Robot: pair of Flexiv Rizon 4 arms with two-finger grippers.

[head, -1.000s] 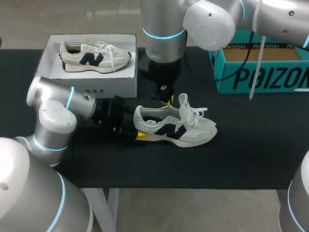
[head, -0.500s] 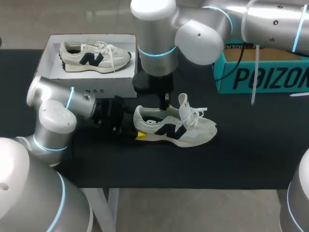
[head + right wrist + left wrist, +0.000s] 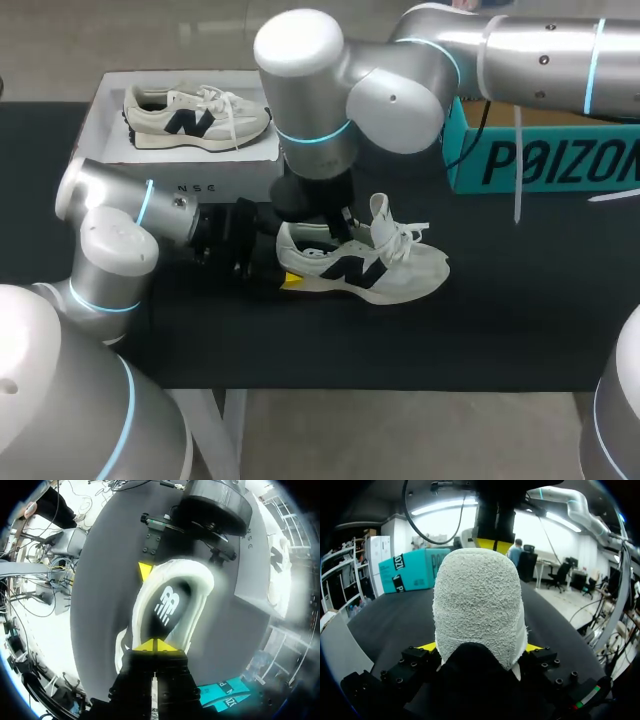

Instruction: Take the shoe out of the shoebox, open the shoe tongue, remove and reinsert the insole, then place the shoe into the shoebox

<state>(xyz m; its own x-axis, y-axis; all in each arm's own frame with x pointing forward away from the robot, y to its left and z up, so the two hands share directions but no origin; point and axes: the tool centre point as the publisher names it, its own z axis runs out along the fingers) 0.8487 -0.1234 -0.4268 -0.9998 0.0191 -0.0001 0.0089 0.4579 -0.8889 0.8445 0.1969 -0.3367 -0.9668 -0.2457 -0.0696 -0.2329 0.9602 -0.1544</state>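
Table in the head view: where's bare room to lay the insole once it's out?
Widest bare patch: the black table right of the shoe, in front of the teal box. A narrower strip runs along the near edge. Crowded: the heel end, with the left gripper, right gripper and white shoebox close together.

A white shoe (image 3: 390, 270) stands mid-desk (image 3: 520, 310), toe to the right. The left gripper (image 3: 282, 258) is at its heel, one yellow tip showing on the near side. The right gripper (image 3: 338, 222) hangs over the shoe's opening. Far left, a shoebox (image 3: 230, 175) holds a second shoe (image 3: 195, 112); a teal box (image 3: 540, 155) stands far right.
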